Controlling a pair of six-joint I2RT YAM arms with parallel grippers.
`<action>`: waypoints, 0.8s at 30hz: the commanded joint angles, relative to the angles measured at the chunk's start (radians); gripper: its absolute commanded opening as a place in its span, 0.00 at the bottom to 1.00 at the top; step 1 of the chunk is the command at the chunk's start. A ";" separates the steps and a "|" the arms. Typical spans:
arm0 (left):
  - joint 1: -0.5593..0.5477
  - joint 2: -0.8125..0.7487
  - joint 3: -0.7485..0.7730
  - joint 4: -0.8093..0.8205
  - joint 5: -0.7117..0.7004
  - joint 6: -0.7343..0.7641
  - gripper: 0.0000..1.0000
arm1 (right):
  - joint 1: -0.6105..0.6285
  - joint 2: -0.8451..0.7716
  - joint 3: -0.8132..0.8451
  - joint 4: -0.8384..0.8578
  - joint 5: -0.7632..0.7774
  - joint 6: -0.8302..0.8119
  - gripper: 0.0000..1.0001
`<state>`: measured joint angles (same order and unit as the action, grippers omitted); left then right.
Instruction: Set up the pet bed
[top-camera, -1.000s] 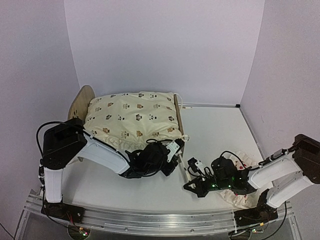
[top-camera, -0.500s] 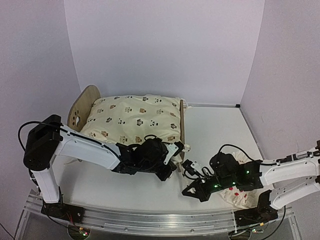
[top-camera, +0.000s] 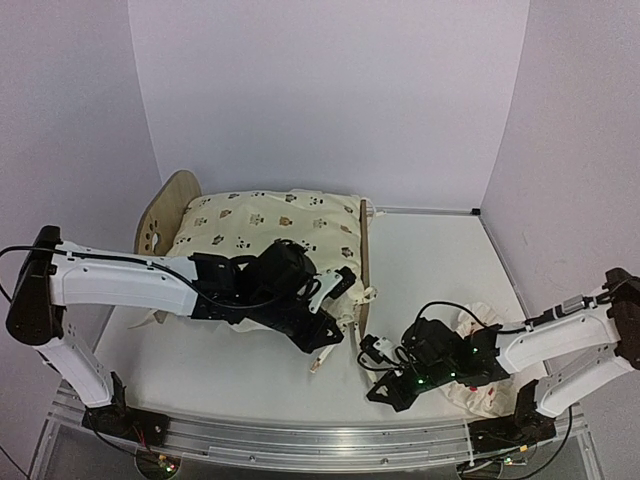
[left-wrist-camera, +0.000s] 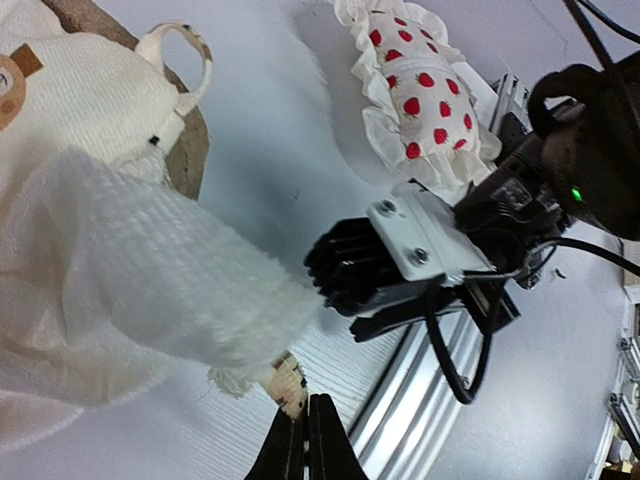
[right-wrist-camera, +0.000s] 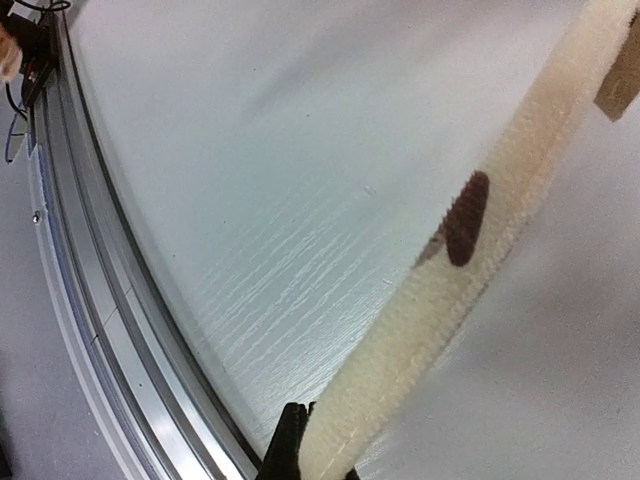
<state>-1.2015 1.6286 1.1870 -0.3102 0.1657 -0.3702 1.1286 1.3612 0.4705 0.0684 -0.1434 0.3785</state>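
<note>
Firmly closed, left tool (left-wrist-camera: 308, 428) on tie (left-wrist-camera: 291, 386), right tool (right-wrist-camera: 303, 432) on strip (right-wrist-camera: 478, 262)

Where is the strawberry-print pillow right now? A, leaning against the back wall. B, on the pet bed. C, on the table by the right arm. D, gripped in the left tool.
C: the pillow lies on the table at the front right, off the pet bed, which carries only the cream cushion.
</note>
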 joint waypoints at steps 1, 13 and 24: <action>-0.007 -0.100 0.009 -0.070 0.133 -0.067 0.04 | 0.005 0.028 -0.001 0.089 -0.054 -0.012 0.00; -0.045 -0.102 -0.061 -0.038 0.378 -0.148 0.04 | 0.006 0.195 0.042 0.103 -0.136 0.005 0.00; -0.099 -0.135 -0.113 -0.075 0.439 -0.212 0.02 | 0.005 0.188 0.048 0.115 -0.167 0.000 0.00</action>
<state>-1.2753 1.5125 1.0971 -0.3682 0.5398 -0.5523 1.1284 1.5654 0.5114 0.1946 -0.2516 0.3794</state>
